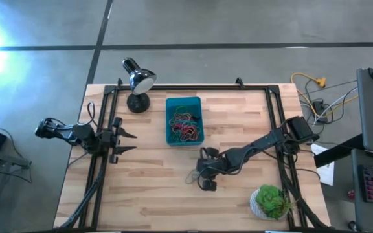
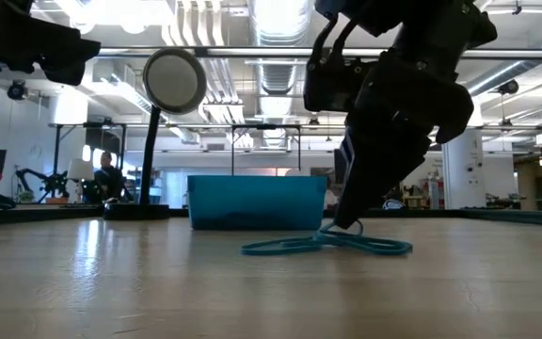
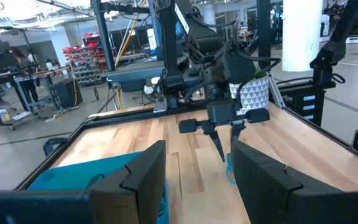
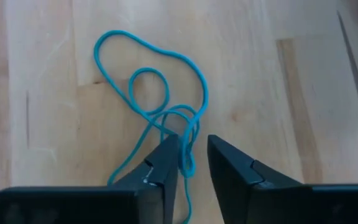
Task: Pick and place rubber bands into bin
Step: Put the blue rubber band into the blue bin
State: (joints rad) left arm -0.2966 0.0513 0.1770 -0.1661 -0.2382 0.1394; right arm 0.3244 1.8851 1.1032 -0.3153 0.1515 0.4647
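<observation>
A teal-blue rubber band (image 4: 148, 81) lies slack and looped on the wooden table (image 1: 160, 194), near the middle (image 2: 327, 245). My right gripper (image 4: 194, 158) slants down onto it, slightly open, with the band's near strands in the gap between its tips (image 2: 348, 224). The teal bin (image 1: 168, 123) stands on the table toward the far edge and holds several coloured rubber bands (image 1: 185, 126). My left gripper (image 1: 131, 142) waits open and level at the table's left side, touching nothing. My right gripper has its fingertips (image 4: 169, 155) down at the table on either side of the band's crossed strands (image 4: 188, 140). The fingers come from above, slanting from the table's right. Whether they touch the band cannot be told. The band lies flat on the wood.
A black desk lamp (image 1: 138, 81) stands at the far left of the bin. A green plant in a white pot (image 1: 272, 202) sits at the near right corner. Black frame rails (image 1: 99, 168) run along the table's left and right sides.
</observation>
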